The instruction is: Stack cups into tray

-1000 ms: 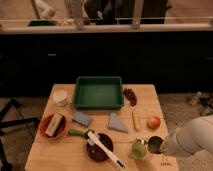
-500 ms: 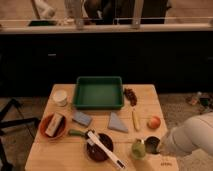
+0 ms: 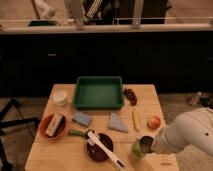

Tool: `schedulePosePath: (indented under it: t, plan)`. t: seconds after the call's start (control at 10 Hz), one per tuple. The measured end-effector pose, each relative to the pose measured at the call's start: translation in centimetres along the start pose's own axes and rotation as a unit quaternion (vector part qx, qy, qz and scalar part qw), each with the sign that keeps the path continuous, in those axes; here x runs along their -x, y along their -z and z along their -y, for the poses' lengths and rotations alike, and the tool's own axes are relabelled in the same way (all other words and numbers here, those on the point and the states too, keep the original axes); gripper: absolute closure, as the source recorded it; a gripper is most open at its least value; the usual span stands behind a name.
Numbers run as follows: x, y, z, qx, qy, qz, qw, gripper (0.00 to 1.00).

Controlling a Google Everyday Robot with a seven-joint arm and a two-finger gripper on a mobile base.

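Nearest the camera, at the front right corner of the wooden table (image 3: 47,155), the robot's white arm (image 3: 187,136) reaches in from the right, and the gripper (image 3: 151,146) at its end sits right against the dark grey cup (image 3: 145,143). The jaws are closed on the cup's rim. The pale green cup (image 3: 136,149) stands just to the left of the dark grey cup, slightly nearer the table's front edge; it is upright on the tabletop, while the dark grey cup is held up in the gripper, both well apart from the tray. Left of the cups lies a dark bowl (image 3: 95,151) with a long pale utensil (image 3: 106,150) resting across it at a slant, and a green-handled object (image 3: 76,133) lies just beyond the bowl's left rim. In the middle row, from left to right, are a round orange-red bowl (image 3: 44,131) holding a pale block (image 3: 54,124), a blue-grey sponge (image 3: 82,118), a folded blue-grey cloth (image 3: 117,123), a thin yellow stick-like item (image 3: 135,120) and an apple (image 3: 154,122). Farther back, a small white cup (image 3: 60,97) stands at the left, and the dark-green rectangular tray (image 3: 80,92) sits at the centre of the table's far edge, its flat bottom bare. A cluster of dark grapes (image 3: 131,95) lies just beside the tray's right wall. Behind the table runs a dark counter front (image 3: 105,55).
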State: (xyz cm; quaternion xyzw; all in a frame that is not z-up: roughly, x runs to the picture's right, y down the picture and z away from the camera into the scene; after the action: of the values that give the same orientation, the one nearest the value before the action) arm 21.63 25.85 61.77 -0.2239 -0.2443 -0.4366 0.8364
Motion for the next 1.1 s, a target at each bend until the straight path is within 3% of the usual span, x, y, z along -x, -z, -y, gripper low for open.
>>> schedulePosePath:
  t: [0.6,1.1]
  plan:
    - [0.3,-3.3,0.8,0.015,0.008,0.035,0.9992,1.0]
    - [0.1,-5.5,0.2,0.013,-0.005,0.056,0.9983,0.97]
